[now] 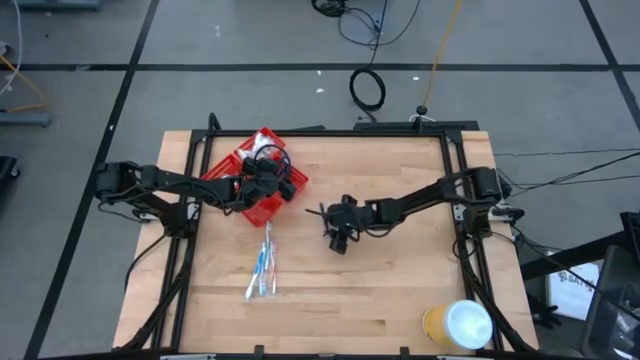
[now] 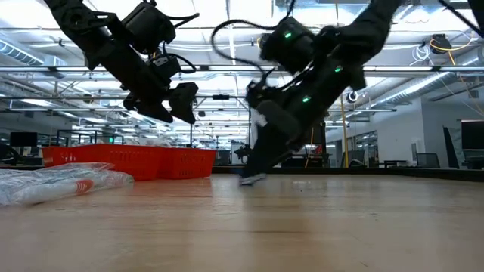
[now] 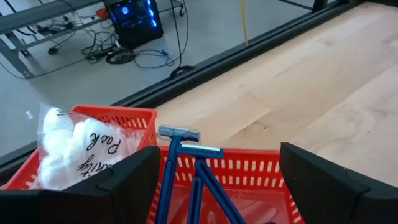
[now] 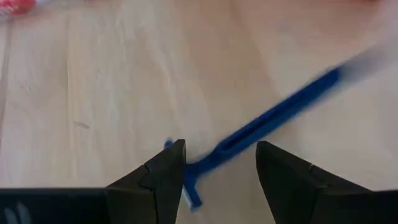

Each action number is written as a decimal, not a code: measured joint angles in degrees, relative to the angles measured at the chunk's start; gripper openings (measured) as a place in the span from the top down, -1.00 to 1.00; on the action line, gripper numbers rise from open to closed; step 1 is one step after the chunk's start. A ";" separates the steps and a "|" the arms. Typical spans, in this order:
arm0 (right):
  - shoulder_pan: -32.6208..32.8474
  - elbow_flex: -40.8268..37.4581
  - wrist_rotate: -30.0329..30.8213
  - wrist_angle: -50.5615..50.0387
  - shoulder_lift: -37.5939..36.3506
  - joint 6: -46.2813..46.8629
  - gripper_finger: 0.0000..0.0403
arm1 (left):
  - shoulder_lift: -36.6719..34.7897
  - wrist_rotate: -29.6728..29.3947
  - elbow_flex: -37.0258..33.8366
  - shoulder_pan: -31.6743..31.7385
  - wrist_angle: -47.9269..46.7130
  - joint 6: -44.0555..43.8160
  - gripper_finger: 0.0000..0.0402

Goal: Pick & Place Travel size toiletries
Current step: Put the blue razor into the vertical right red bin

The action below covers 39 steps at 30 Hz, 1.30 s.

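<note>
Though blurred: thin blue razor [image 4: 273, 118], T-head.

Table [image 1: 380, 280]: pale wood, smooth, matt, grain seen. Tray [image 3: 249, 171]: red plastic, slotted wall, slight gloss. Razors [image 3: 186, 168]: blue plastic, smooth. Packet [image 3: 74, 146]: clear crinkly film, glossy. Gripper fingers [image 4: 165, 177]: dark, matt. Toothbrush wrappers [image 2: 53, 183]: clear shiny film.

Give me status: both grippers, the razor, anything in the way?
Left gripper open above red tray. Right gripper half open, low over blue razor flat on table, not gripped. Nothing blocking.
</note>
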 joint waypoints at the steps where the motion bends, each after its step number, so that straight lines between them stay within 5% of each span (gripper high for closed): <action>1: -0.12 0.75 -0.03 -1.17 0.89 0.08 0.07 | 0.00 -0.01 0.00 -0.01 -0.18 0.08 -0.61; 39: 0.46 2.27 -4.60 -18.38 -1.21 -4.87 0.31 | 0.00 0.37 0.02 -0.07 -1.03 0.23 -0.61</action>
